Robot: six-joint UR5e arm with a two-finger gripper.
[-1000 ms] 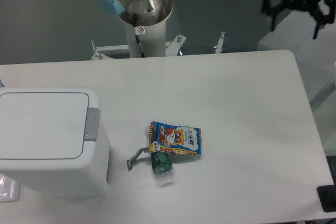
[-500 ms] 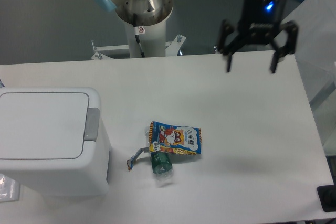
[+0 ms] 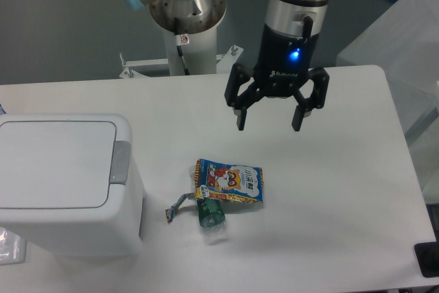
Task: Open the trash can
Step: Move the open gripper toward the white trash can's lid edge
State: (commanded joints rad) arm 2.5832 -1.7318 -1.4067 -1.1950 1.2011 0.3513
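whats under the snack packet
A small green plastic bottle pokes out beneath the snack packet, with a grey strip beside it. How far the bottle reaches under the packet is hidden.

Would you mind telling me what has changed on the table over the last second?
The gripper swept in from the upper right corner, moving left and down, and now hangs open over the table's middle, empty. It has taken hold of nothing. The trash can stays shut, and the snack packet and green bottle lie where they were.
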